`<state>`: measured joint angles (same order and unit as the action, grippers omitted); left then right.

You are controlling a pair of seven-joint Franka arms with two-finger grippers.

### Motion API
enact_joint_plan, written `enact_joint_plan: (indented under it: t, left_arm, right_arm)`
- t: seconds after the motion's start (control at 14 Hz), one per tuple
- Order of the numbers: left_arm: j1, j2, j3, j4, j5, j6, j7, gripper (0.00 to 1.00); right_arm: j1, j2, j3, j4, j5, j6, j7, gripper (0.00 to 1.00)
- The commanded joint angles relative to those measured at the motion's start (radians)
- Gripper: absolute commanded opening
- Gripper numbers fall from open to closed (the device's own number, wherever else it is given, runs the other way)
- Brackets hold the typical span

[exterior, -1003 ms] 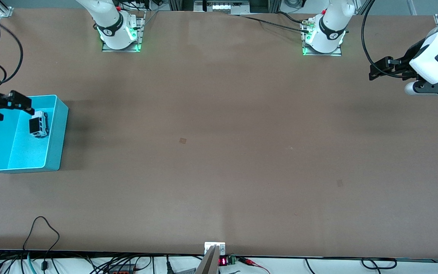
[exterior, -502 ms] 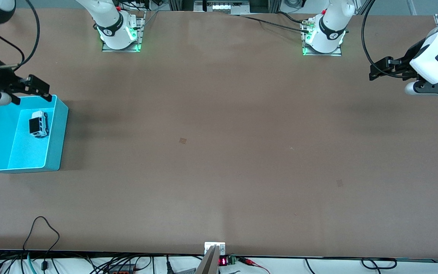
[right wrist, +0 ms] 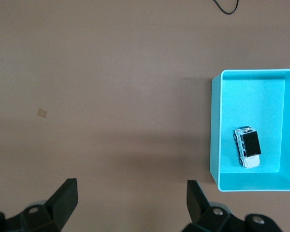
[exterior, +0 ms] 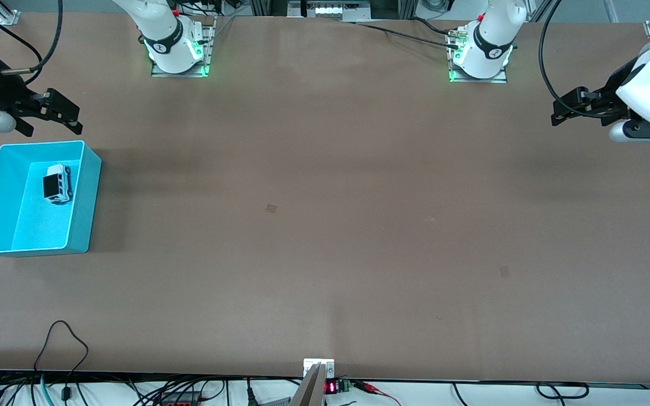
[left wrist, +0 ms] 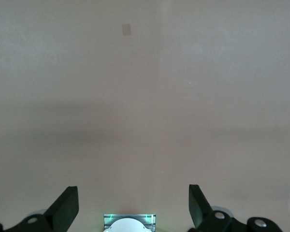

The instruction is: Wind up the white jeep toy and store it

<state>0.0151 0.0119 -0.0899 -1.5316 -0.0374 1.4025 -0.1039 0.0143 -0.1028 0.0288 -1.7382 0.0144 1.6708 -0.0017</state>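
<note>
- Since a second ago the right gripper (exterior: 48,115) has risen higher above the turquoise bin (exterior: 91,169) and pulled back toward the robots' bases; it now hangs over bare table just past the bin's rim that lies farther from the front camera.
- Its fingers (right wrist: 64,193) are spread wide with nothing between them, and the right wrist view looks down on the table and the bin below.
- The white jeep toy (exterior: 57,183) rests on the floor of the bin, in the same spot as in both earlier frames, in the half of the bin farther from the front camera and close to the wall that faces the middle of the table.
- In the right wrist view the white jeep toy (right wrist: 247,147) shows its black ribbed roof, standing on its wheels and clear of the bin walls (right wrist: 214,130).
- The bin sits at the right arm's end of the table (exterior: 325,225), near the table's edge.
- The left gripper (exterior: 563,108) waits in the air over the left arm's end of the table, having risen only slightly since the earlier frames.
- Its fingers (left wrist: 66,205) are also spread wide and empty, with only bare table under them in the left wrist view.
</note>
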Motion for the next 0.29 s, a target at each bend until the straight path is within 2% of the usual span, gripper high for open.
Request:
enact_joint_plan:
  t: [0.0, 0.14, 0.21]
  left_arm:
    - [0.002, 0.0, -0.002, 0.018, 0.021, -0.007, 0.01, 1.0]
    - [0.003, -0.003, 0.004, 0.022, 0.027, 0.03, 0.015, 1.0]
    - [0.003, -0.004, 0.004, 0.016, 0.033, 0.096, 0.023, 1.0]
  right_arm:
    - [-0.008, -0.015, 0.013, 0.019, -0.008, -0.048, -0.001, 1.0]
    - [-0.01, -0.009, 0.014, 0.031, -0.007, -0.051, 0.005, 1.0]
    - [-0.01, -0.005, 0.014, 0.035, -0.001, -0.049, 0.012, 1.0]
